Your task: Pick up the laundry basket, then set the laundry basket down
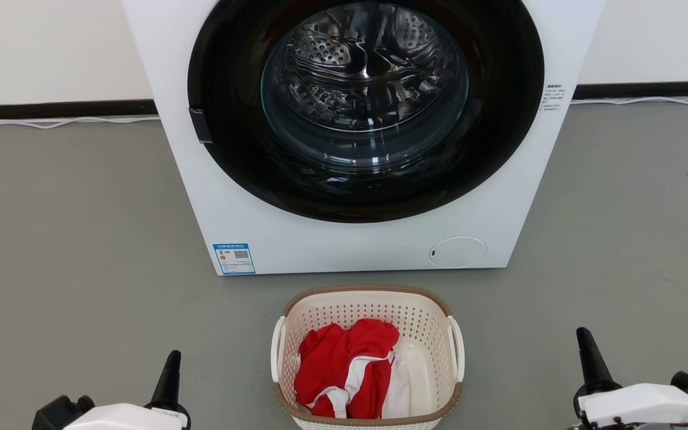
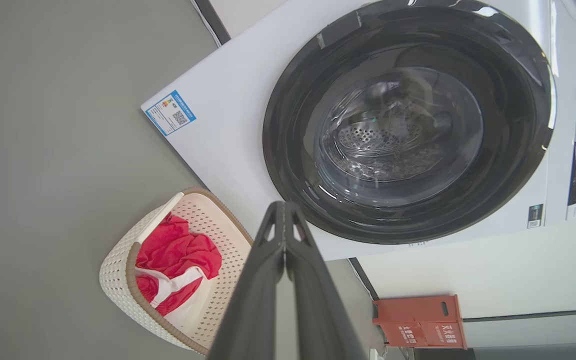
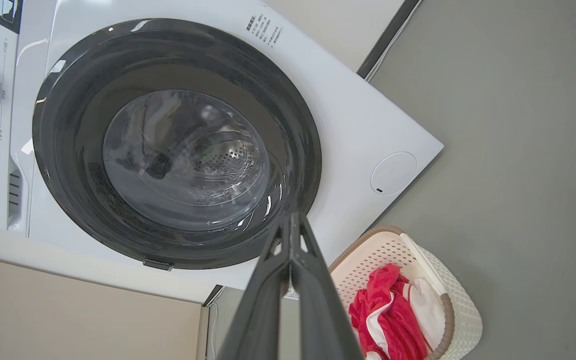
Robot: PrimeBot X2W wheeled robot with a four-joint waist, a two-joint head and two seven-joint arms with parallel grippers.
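Currently, the laundry basket point(image 1: 374, 310) is seen standing upright on the grey floor point(image 1: 81, 239), directly in front of the washer point(image 1: 350, 245). It is near the washer's lower front panel but apart from it. A red garment with white trim point(image 1: 344, 370) is contained in the basket, lying beside a white item point(image 1: 407, 382) toward the basket's right side. Both white side handles point(image 1: 277, 349) are free of any grip.

The left pincer point(image 1: 171, 367) is located at the lower left of the head view, well apart from the basket's left handle. In the left wrist view its fingers point(image 2: 263, 285) are shown pressed together at the tips, with nothing held between them. The right pincer point(image 1: 586, 352) is located at the lower right of the head view, likewise well apart from the right handle. In the right wrist view its fingers point(image 3: 318, 305) are also shown closed tip to tip and empty.

The washer's round door point(image 1: 368, 203) is shut, and the perforated drum point(image 1: 332, 54) is visible through the glass. A blue label point(image 1: 234, 258) is fixed at the lower left corner of the front panel and a round cover point(image 1: 457, 251) at the lower right. A red-orange box point(image 2: 420, 320) is seen against the wall beside the washer in the left wrist view.
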